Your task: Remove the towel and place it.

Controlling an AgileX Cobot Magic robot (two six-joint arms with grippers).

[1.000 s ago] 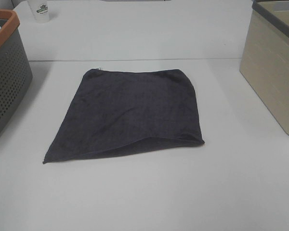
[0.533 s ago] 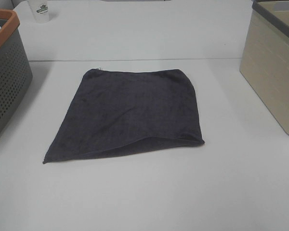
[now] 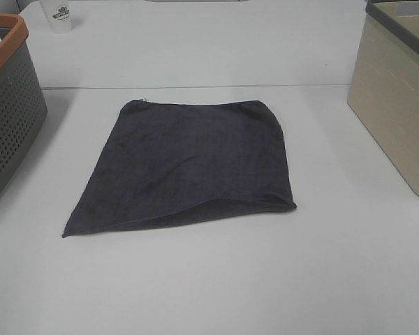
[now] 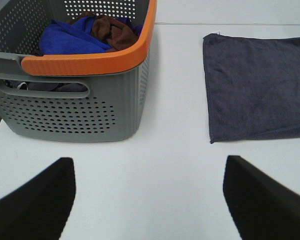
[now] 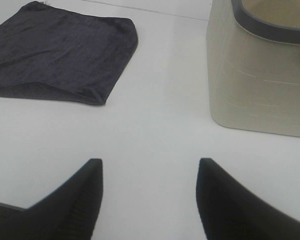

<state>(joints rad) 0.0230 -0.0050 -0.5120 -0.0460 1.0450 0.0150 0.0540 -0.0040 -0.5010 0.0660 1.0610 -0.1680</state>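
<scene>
The dark charcoal-grey towel (image 3: 188, 164) lies flat and folded on the white table, near its middle, with a tiny pale tag at its far left corner. It also shows in the left wrist view (image 4: 257, 87) and in the right wrist view (image 5: 60, 52). My left gripper (image 4: 147, 200) is open and empty, hovering over bare table between the grey basket and the towel. My right gripper (image 5: 150, 200) is open and empty, over bare table between the towel and the beige bin. Neither arm shows in the exterior view.
A grey perforated basket with an orange rim (image 3: 7, 105) stands at the left; in the left wrist view (image 4: 90, 65) it holds blue and brown cloths. A beige bin with a grey rim (image 3: 398, 105) stands at the right. A white cup (image 3: 58, 15) stands at the far left.
</scene>
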